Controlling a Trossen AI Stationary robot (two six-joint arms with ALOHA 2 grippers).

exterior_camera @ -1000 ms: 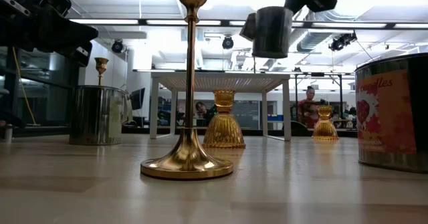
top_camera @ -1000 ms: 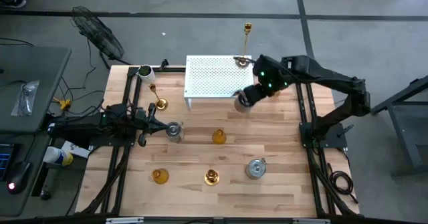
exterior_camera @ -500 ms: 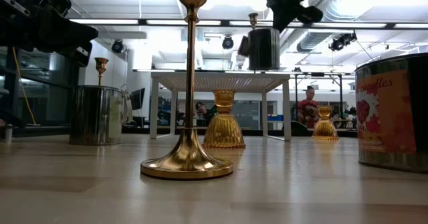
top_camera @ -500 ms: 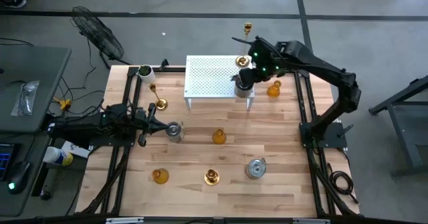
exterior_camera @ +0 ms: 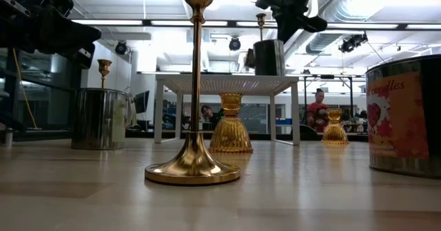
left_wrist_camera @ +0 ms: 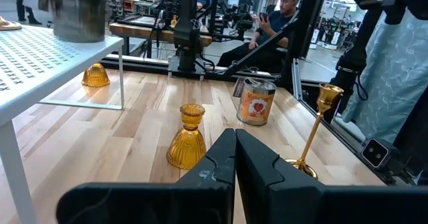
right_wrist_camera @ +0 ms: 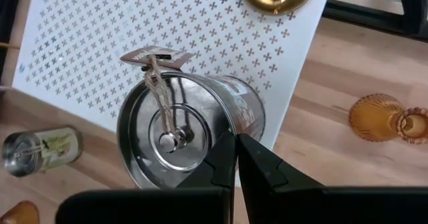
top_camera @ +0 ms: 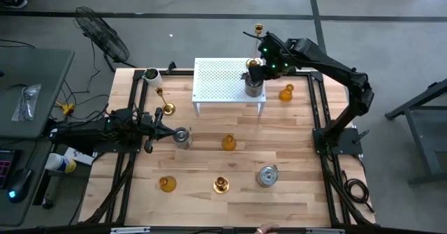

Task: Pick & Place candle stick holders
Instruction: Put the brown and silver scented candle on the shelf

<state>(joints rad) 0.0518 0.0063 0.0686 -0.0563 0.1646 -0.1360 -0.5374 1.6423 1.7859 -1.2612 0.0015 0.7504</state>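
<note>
The silver cup (top_camera: 253, 87) stands at the near right corner of the white perforated rack (top_camera: 216, 80), its base down or nearly so on the rack top. The right pincer (right_wrist_camera: 235, 158) is closed on its rim, one finger inside and one outside, a hold that keeps the cup upright for setting down. It is a squat, shiny metal cup, closed by a sunken lid, with a small tag tied to the lid's knob. Just behind it on the rack stands a gold stick (top_camera: 253, 63). The other holders remain on the counter (top_camera: 293, 192). The left pincer (left_wrist_camera: 235, 158) waits closed and empty, well above the counter's left side.
</note>
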